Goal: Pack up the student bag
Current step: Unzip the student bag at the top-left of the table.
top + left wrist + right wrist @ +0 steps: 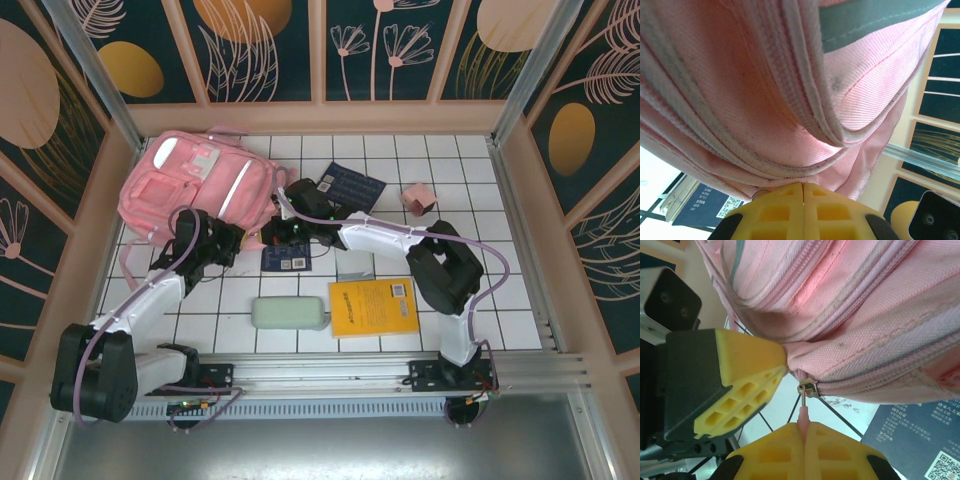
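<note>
Tiled table (520, 300), patterned walls (400, 50); left gripper (803, 192) tight on student bag (190, 185), right gripper (804, 432) tight on zipper pull (803, 412).

Both arms (150, 298) are white with black joints, lilac cables (505, 270) and yellow, grid-pocketed fingers (835, 452).

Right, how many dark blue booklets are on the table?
2. One booklet lies far centre, right of the student bag; the second booklet nearer, below the bag's corner. Arms may hide more.
</note>
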{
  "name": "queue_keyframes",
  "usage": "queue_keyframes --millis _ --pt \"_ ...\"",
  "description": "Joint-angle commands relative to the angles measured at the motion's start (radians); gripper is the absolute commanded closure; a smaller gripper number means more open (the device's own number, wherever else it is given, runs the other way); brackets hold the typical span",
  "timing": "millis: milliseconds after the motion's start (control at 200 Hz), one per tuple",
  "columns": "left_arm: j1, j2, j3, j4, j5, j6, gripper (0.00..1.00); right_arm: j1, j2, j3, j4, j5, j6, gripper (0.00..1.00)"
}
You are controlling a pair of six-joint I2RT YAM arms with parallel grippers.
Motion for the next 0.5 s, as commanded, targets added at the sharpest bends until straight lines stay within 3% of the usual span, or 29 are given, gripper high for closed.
queue_keyframes --millis 0,495 --pt "0.004 0.012 0.057 -0.019 -0.066 0.066 1.0 0.019 -0.023 0.032 0.004 -0.017 -0.046 1.0" --pt "0.005 -0.042 0.128 -0.16 -0.169 0.225 1.0 -0.102 -0.094 -0.079 0.017 -0.05 -0.055 1.0"
